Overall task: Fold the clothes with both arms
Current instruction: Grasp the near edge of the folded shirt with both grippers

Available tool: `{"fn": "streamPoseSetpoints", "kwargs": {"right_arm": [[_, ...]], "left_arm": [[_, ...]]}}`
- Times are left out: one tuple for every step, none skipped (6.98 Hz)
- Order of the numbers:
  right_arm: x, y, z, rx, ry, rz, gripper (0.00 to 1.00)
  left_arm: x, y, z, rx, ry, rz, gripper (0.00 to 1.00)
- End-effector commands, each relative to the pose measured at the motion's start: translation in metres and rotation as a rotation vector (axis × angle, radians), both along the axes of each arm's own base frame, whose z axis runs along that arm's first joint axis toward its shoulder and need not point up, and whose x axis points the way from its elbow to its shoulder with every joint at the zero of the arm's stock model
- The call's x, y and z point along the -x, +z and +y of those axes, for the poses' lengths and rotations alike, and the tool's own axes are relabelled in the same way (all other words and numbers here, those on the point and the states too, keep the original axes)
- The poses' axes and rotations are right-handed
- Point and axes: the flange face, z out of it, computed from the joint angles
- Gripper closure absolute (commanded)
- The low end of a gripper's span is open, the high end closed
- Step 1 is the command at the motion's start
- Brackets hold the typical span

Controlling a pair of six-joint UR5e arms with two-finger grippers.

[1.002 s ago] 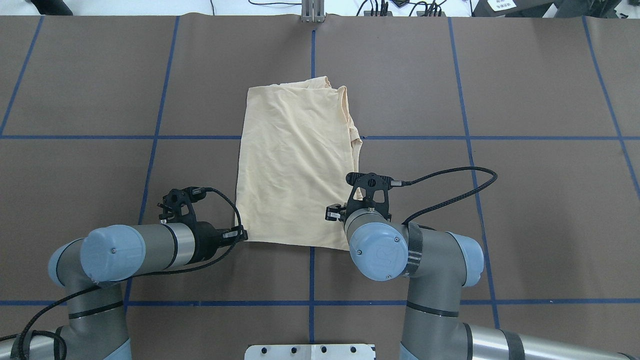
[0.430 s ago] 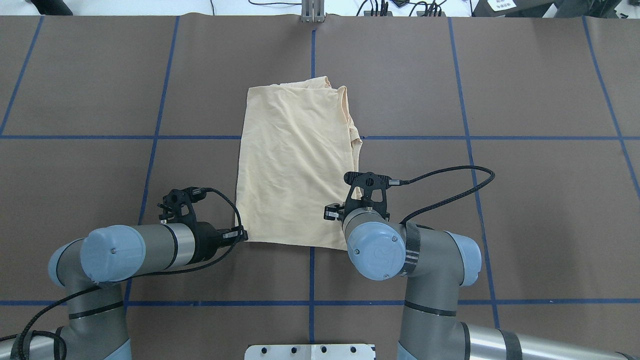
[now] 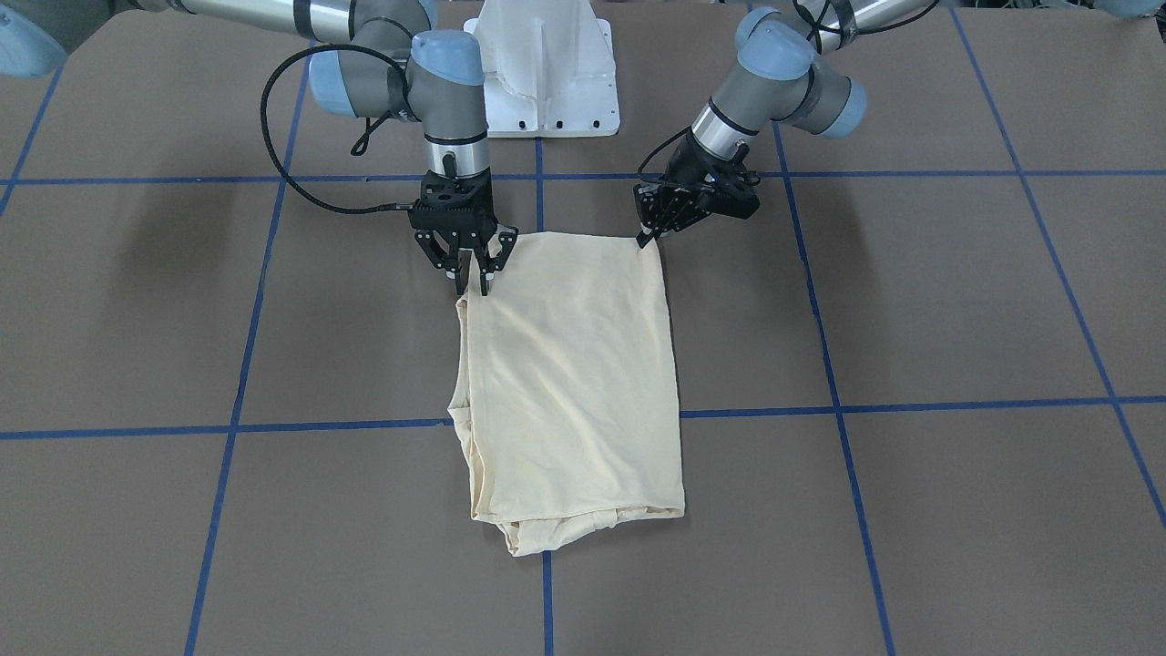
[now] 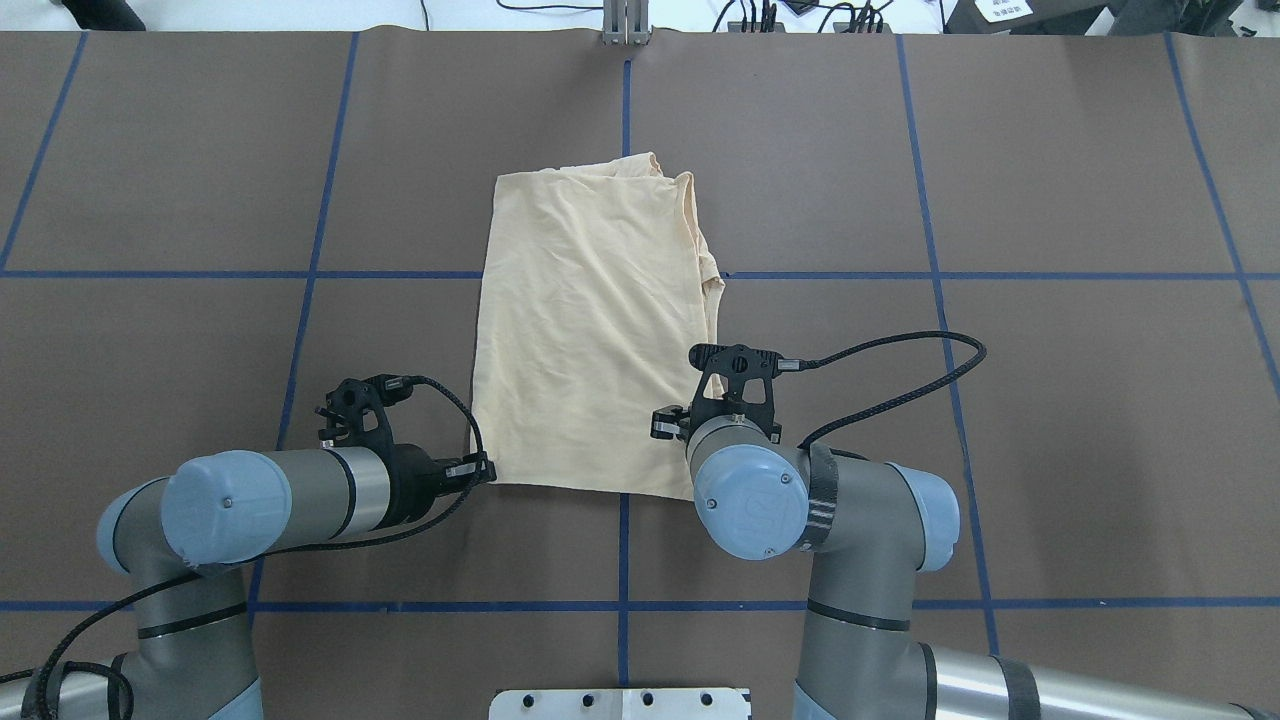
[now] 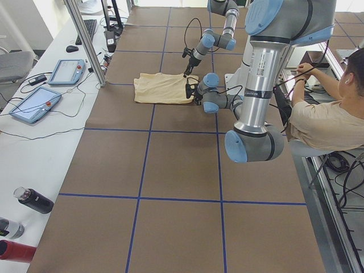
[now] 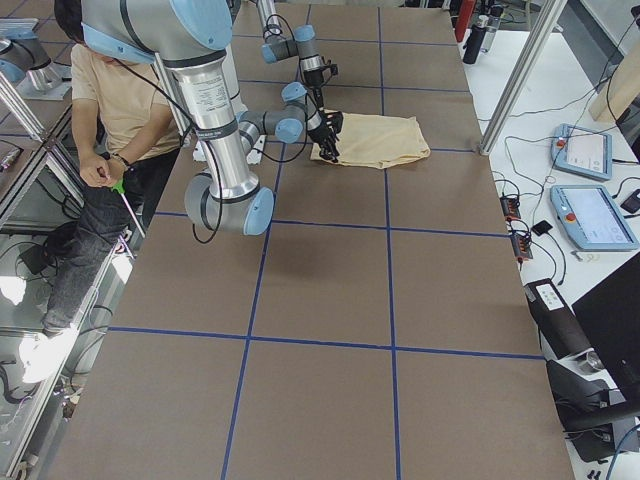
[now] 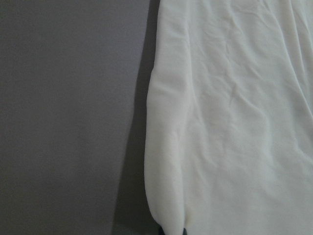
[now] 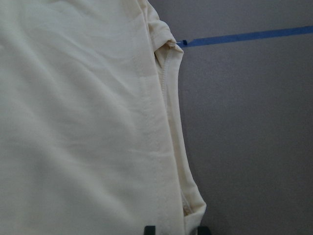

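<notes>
The cream-yellow shirt (image 4: 590, 320) lies folded into a long rectangle at the table's middle, print and label hidden; it also shows in the front view (image 3: 574, 364). My left gripper (image 3: 647, 240) is shut on the shirt's near corner, low at the table; the left wrist view shows the cloth (image 7: 234, 122) pinched between the dark tips (image 7: 172, 230). My right gripper (image 3: 475, 287) points down at the shirt's other near corner. The right wrist view shows its fingertips (image 8: 149, 229) apart, straddling the layered edge of the shirt (image 8: 73, 122). In the overhead view the right wrist hides its fingers.
The brown table mat carries blue tape lines (image 4: 625, 560). The white pedestal base (image 3: 547, 73) stands behind the shirt. A seated person (image 5: 324, 119) is beside the robot. Control tablets (image 5: 34, 102), a metal post (image 5: 85, 42) and bottles (image 5: 34, 200) line the far side.
My right wrist has crept slightly to the left and toward the robot. The left arm and the shirt have not moved.
</notes>
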Motion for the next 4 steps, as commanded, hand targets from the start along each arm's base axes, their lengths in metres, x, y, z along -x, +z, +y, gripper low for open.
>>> {"fn": "streamPoseSetpoints", "kwargs": {"right_arm": [[0.001, 0.001, 0.0, 0.002, 0.002, 0.0, 1.0], [-0.001, -0.002, 0.0, -0.004, -0.002, -0.004, 1.0], [-0.003, -0.005, 0.001, -0.005, -0.003, -0.009, 1.0], [-0.01, -0.01, 0.002, -0.007, -0.006, -0.025, 1.0]], "left_arm": [[0.0, -0.001, 0.0, 0.0, 0.0, 0.001, 1.0], [0.0, -0.001, -0.001, 0.0, -0.002, 0.003, 1.0], [0.003, -0.006, -0.001, -0.003, -0.003, 0.011, 1.0], [0.014, -0.015, 0.003, -0.01, -0.003, 0.032, 1.0]]}}
